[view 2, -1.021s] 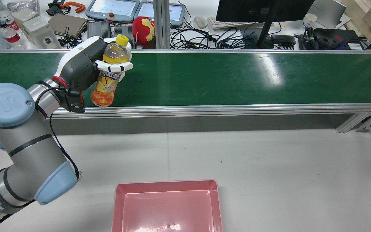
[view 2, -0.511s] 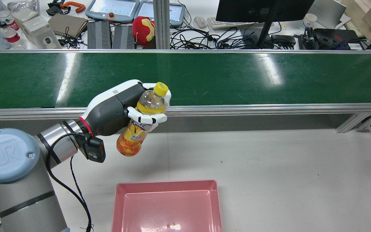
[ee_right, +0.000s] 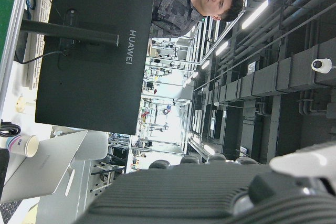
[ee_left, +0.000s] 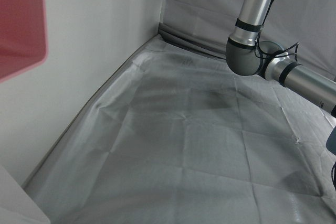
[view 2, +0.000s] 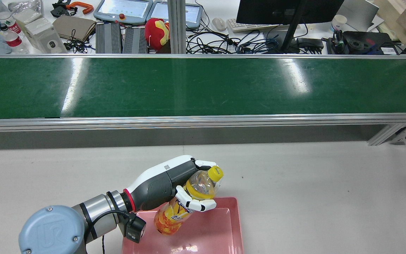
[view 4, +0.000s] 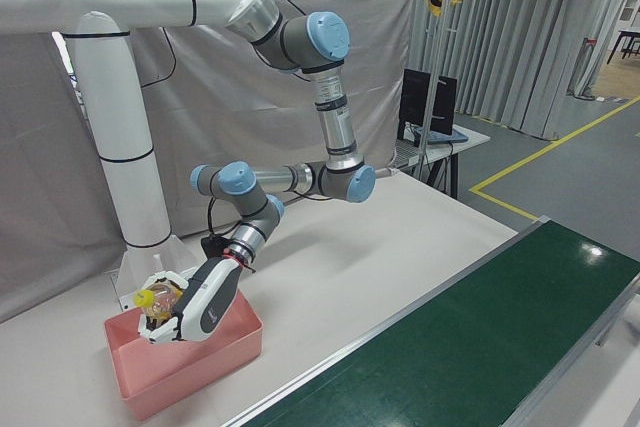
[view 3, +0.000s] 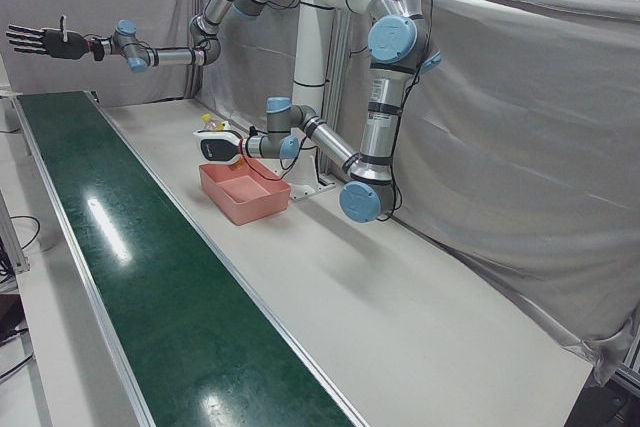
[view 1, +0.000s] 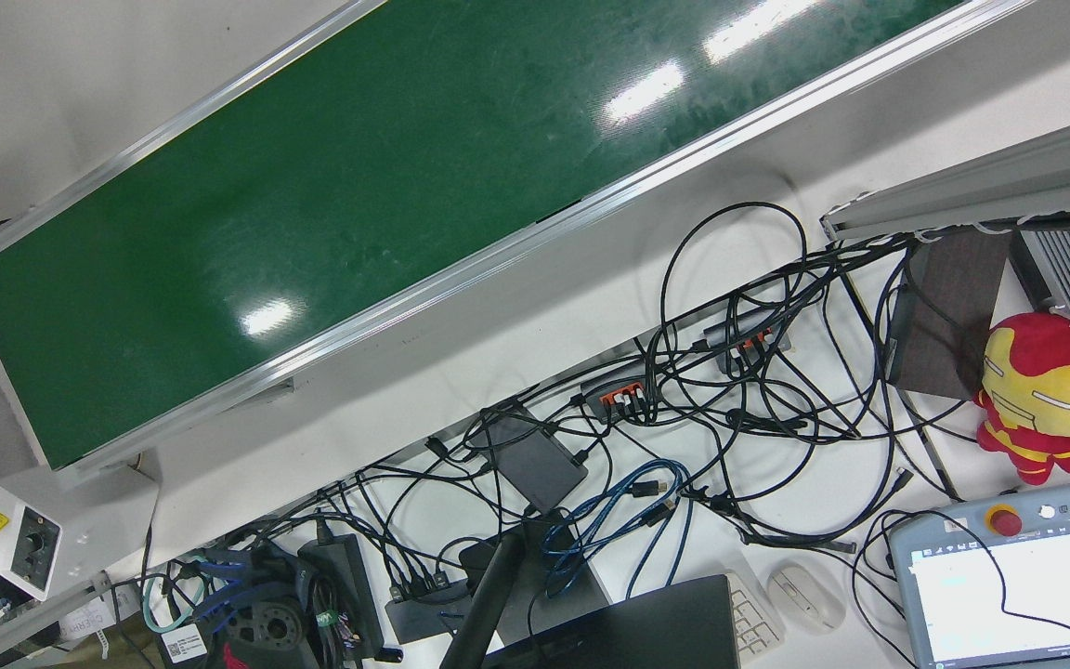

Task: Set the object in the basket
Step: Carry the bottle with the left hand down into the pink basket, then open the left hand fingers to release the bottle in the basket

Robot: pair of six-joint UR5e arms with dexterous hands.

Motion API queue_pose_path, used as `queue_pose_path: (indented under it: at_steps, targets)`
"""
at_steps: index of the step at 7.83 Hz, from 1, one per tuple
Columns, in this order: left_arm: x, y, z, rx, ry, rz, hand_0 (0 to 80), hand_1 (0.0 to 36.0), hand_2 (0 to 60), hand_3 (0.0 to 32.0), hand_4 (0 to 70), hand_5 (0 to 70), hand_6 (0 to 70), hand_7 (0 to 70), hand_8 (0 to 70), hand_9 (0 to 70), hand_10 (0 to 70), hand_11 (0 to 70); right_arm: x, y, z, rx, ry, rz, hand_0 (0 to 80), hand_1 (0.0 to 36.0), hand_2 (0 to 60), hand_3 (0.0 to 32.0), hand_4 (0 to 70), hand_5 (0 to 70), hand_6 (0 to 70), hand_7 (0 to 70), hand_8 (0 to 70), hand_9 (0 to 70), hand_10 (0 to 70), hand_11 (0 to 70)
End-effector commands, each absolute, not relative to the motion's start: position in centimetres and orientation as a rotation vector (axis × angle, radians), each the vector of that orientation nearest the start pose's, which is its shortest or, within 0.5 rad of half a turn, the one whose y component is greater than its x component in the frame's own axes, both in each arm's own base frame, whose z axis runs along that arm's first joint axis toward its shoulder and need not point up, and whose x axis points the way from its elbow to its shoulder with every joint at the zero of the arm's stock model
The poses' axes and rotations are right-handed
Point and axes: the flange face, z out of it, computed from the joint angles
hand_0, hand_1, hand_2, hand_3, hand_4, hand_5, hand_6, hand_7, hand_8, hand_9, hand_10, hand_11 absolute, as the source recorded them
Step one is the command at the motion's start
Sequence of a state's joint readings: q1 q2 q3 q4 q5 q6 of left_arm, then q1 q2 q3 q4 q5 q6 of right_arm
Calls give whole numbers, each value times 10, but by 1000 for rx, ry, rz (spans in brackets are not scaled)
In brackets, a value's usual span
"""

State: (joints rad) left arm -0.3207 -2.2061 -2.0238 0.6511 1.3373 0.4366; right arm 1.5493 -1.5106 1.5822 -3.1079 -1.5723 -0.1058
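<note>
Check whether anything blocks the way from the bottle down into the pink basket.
Nothing visible does. The left hand holds the bottle tilted above the left part of the pink basket, its bottom end already past the rim. The part of the basket floor in view looks bare apart from a tiny speck.

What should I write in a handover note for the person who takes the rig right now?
Left hand: shut on the bottle, fingers wrapped around its upper body; the bottle is tilted, cap up.
Right hand: open, holds nothing, raised far from the work, beyond the far end of the belt.
Bottle: in the air over the left part of the basket, not yet released.
Done: bottle picked up and brought over the basket.
Left: lower it, open the fingers, withdraw the hand.
</note>
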Motion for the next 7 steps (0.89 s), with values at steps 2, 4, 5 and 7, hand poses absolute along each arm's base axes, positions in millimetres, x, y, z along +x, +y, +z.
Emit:
queue_pose_path:
  at_steps: [2, 4, 5, 7]
  targets:
    - [508, -304, 278, -712, 1991, -1102, 486, 95, 184, 0, 277, 700, 350, 370, 476, 598, 451, 638, 122, -529, 647, -100, 2400, -2156, 0, 0, 0, 0, 0, 0, 0, 0, 0, 0, 0, 0]
    - [492, -302, 276, -717, 2002, -1095, 471, 74, 28, 0, 167, 587, 128, 193, 287, 375, 296, 431, 122, -529, 647, -98, 2399, -2155, 0, 0, 0, 0, 0, 0, 0, 0, 0, 0, 0, 0]
    - [481, -299, 273, -712, 1996, -1098, 477, 40, 0, 0, 148, 556, 99, 162, 257, 336, 267, 393, 122, -529, 647, -98, 2399, -2155, 0, 0, 0, 0, 0, 0, 0, 0, 0, 0, 0, 0]
    - [440, -291, 284, -696, 1994, -1105, 425, 0, 0, 0, 79, 495, 43, 102, 184, 242, 230, 334, 122, -529, 647, -100, 2400, -2156, 0, 0, 0, 0, 0, 0, 0, 0, 0, 0, 0, 0]
